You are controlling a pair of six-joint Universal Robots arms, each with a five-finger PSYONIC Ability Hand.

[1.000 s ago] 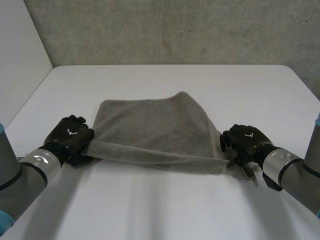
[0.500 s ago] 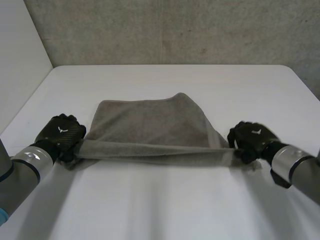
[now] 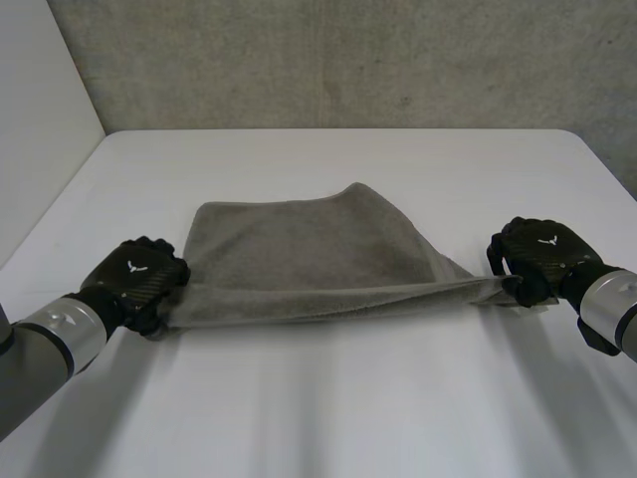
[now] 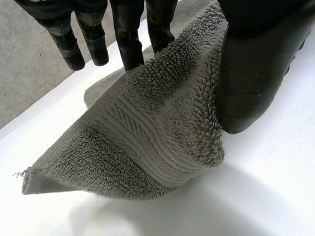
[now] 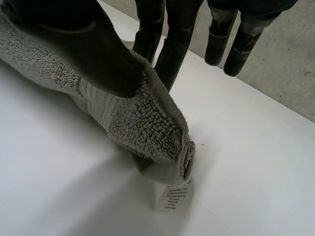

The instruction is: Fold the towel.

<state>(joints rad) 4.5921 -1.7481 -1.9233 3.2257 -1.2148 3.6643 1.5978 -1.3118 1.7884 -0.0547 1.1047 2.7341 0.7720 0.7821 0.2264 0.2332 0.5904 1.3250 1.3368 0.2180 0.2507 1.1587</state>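
While the white table point(image 3: 328, 408) keeps open surface on every side, the grey towel point(image 3: 299, 254) lies mid-table, its near edge lifted and stretched taut. The left hand point(image 3: 137, 281) pinches the near-left corner between thumb and fingers. The right hand point(image 3: 537, 255) pinches the near-right corner, where a white label point(image 5: 176, 197) hangs, its print too small to read.

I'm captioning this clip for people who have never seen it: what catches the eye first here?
The grey towel, its near edge pulled taut just off the white table. The left hand pinches its near left corner and the right hand its near right corner, where a small white label hangs.
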